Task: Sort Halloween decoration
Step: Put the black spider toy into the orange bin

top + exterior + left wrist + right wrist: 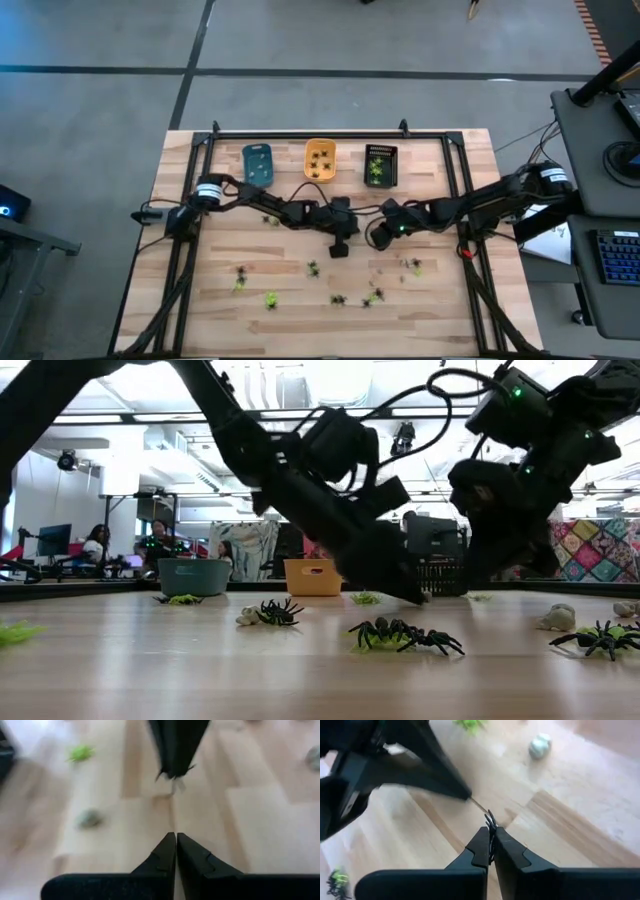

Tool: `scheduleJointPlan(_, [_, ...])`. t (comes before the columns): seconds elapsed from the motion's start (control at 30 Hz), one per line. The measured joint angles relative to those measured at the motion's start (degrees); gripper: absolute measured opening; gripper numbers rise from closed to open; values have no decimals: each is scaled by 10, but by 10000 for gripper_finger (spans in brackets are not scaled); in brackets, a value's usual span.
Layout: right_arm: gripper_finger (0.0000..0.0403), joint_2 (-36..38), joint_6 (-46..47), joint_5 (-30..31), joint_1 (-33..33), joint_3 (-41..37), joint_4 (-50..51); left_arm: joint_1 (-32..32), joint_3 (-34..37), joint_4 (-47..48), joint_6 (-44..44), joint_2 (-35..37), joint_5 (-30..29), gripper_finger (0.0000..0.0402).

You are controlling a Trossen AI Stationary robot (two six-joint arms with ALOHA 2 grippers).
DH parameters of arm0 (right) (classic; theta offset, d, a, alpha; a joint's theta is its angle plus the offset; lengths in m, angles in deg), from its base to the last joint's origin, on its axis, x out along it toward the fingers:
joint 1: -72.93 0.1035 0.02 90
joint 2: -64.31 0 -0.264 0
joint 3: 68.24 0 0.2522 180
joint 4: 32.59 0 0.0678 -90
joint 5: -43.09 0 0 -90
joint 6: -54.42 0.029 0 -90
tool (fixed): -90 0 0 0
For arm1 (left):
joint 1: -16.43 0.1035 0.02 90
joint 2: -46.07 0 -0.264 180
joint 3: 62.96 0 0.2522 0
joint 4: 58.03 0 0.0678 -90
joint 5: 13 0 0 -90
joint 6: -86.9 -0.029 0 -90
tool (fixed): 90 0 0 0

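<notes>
The Halloween decoration is small spidery figures, black and yellow-green, scattered over the near half of the table, e.g. (pixel 313 268), (pixel 375 295), (pixel 405 633). More lie in the orange tray (pixel 321 160) and the black tray (pixel 380 165). At the table's middle my left gripper (pixel 340 244) (pixel 176 838) is shut with nothing between its fingers. Tip to tip with it, my right gripper (pixel 379 238) (pixel 491 833) is shut on a tiny black figure (pixel 491 820). My right gripper pinches the black figure between its two fingertips; only thin black legs (pixel 490 816) stick out past the tips. The fingers slant down from the table's right side. Whether the figure is clear of the wood, I cannot tell.
A blue tray (pixel 257 163) stands left of the orange and black ones along the far edge. A pale whitish figure (pixel 540 746) and a yellow-green one (pixel 80 753) lie close to the grippers. The two arms nearly meet at the middle.
</notes>
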Motion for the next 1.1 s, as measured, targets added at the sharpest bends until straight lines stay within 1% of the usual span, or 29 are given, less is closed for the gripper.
scheduleJointPlan(0.07, [9, 7, -17, 4, 0, 0, -10, 0, 18, 15, -7, 28, -19, 0])
scheduleJointPlan(0.2, [9, 10, -53, 21, -5, 21, -18, 0, 71, 13, -14, 103, -52, 0])
scheduleJointPlan(0.37, [9, 10, -122, 32, -27, 69, -21, 0, 152, 15, -12, 224, -107, 0])
scheduleJointPlan(0.63, [9, 6, -243, 33, -94, 150, -21, 0, 288, 15, 33, 427, -157, 0])
scheduleJointPlan(0.83, [9, 5, -320, 47, -143, 193, -23, 0, 360, 14, 43, 555, -208, 0])
scheduleJointPlan(0.93, [9, -10, -345, 46, -166, 209, -51, 0, 383, 14, 43, 603, -231, 0])
scheduleJointPlan(1.1, [9, -69, -395, 45, -191, 251, -67, 0, 410, 19, 43, 661, -260, 0])
